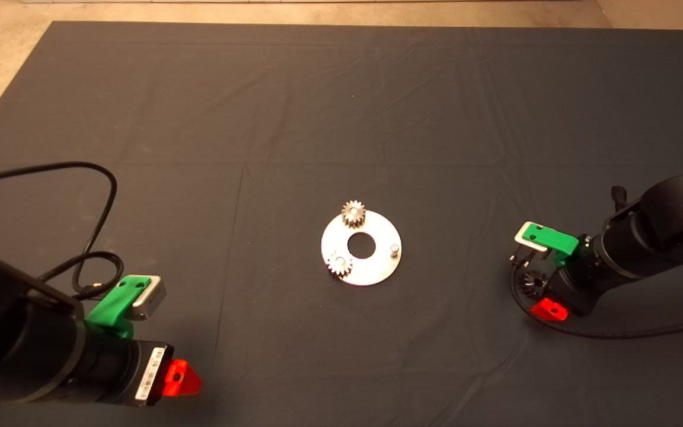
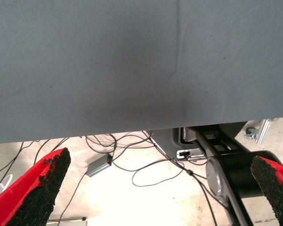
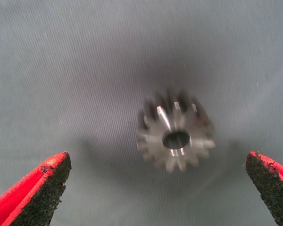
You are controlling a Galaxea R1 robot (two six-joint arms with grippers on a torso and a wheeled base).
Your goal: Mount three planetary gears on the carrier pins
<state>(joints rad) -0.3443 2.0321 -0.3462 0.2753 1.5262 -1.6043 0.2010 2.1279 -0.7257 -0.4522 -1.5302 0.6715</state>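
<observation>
The left gripper (image 1: 184, 379) is parked at the near left edge of the dark mat (image 1: 341, 107) on the table, fingers spread apart and holding nothing; its wrist view shows only the mat edge and floor cables beyond. The right gripper (image 1: 546, 305) hovers at the near right of the mat, fingers wide apart, directly above the loose 3rd gear (image 3: 175, 136), which lies flat on the mat between the fingers (image 3: 37, 193) without contact. Farther in, at the mat's centre, the carrier disc (image 1: 371, 270) carries 2 seated gears (image 1: 353, 213) on its pins, and 1 bare pin (image 1: 395, 248) remains on the right side. Step in hand: pickup of gear 3. The next move likely calls for lowering, closing on the toothed rim, then aligning the bore over the bare pin.
</observation>
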